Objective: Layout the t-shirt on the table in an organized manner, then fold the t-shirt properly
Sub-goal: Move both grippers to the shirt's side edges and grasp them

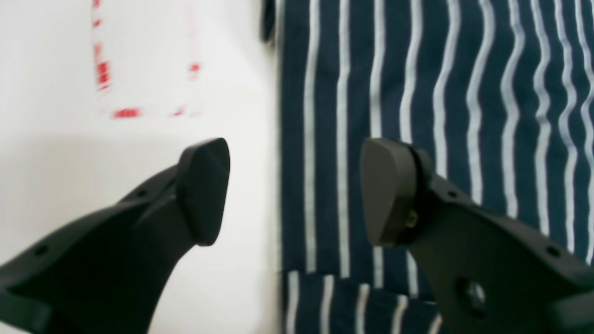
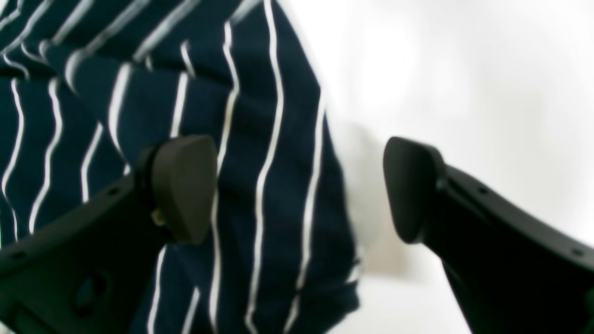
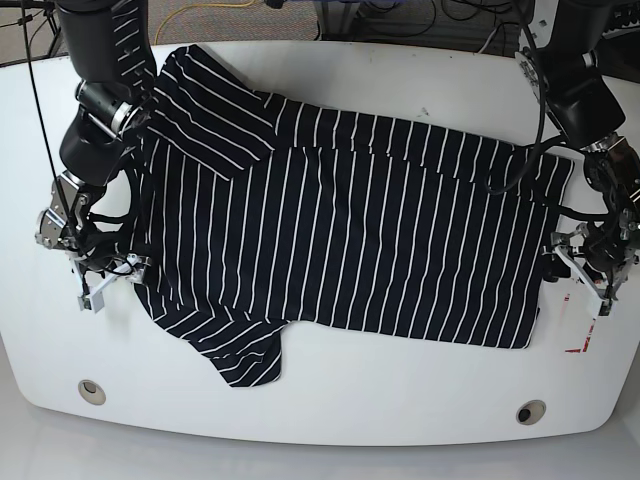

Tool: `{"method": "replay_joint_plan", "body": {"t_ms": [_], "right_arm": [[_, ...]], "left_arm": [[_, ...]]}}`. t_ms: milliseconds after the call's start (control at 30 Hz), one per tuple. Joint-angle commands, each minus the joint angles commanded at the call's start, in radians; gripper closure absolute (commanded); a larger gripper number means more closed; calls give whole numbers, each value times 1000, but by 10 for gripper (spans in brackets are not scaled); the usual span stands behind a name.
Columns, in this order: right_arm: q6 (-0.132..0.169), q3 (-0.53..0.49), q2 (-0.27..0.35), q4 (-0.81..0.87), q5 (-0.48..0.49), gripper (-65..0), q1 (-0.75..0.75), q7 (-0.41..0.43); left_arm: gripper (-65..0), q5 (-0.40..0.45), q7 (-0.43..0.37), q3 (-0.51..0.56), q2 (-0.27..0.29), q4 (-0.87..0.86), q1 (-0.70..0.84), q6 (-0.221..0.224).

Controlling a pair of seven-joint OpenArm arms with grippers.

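Note:
The t-shirt (image 3: 350,230), dark navy with thin white stripes, lies spread across the white table (image 3: 400,390), with one sleeve at the back left and one at the front left. My left gripper (image 1: 294,190) is open and straddles the t-shirt's (image 1: 464,93) straight edge, one finger over fabric and the other over bare table (image 1: 55,162). In the base view the left gripper (image 3: 578,270) is at the shirt's right end. My right gripper (image 2: 299,190) is open over the t-shirt's (image 2: 260,139) rounded edge, near the left end in the base view (image 3: 110,275).
Red-and-white tape (image 1: 125,112) marks the table just beyond the shirt's right edge, and the same tape (image 3: 578,345) shows in the base view. Two metal grommets (image 3: 91,391) (image 3: 530,411) sit near the front edge. Cables lie behind the table's back edge.

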Motion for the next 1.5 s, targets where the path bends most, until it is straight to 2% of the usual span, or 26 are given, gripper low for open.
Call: {"method": "replay_joint_plan", "body": {"t_ms": [167,267,367,433,533,567,600,667,700,833,1000,1167,1333,1500], "right_arm": [[0,-3,-49,63,0,-531,-44,-31],[0,-3,-95,130,-6,-531,-71,-57],[0,-5,-127,192,-6,-499,-89,-72],[0,-5,-132,199,-6,-441,-94,-74],[0,-5,-132,196,-6,-300,-94,-71],[0,-5,-132,196,-6,-211,-95,-69],[0,-5,-132,196,-6,-154,-95,-69],[0,-5,-132,196,-6,-52,-95,-71],[0,-5,-132,196,-6,-25,-95,-71],[0,-6,-132,196,-6,-22,-95,-71],[0,-6,-132,196,-6,-22,-100,-71],[0,-6,-132,201,-6,-22,-110,-71],[0,-6,-133,201,-6,-22,-112,-71],[0,-6,-135,201,-3,-22,-120,-71]], "left_arm": [[-417,3,-2,2,0,-5,-6,3],[-418,3,-29,9,2,-26,-15,6],[-419,5,-63,28,0,-95,-64,43],[-421,5,-84,44,0,-153,-92,72],[-421,5,-140,72,-3,-249,-129,117],[-421,5,-178,89,-8,-298,-147,141],[-421,5,-206,101,-17,-331,-158,160],[-421,5,-262,135,-23,-407,-181,201],[-421,5,-292,149,-25,-440,-193,221],[-421,5,-428,176,-23,-574,-232,330],[-421,5,-545,184,-23,-727,-279,425],[-421,5,-563,192,-23,-838,-327,416],[-417,2,-563,192,-15,-882,-338,354],[-414,3,-562,192,25,-884,-338,350]]}}
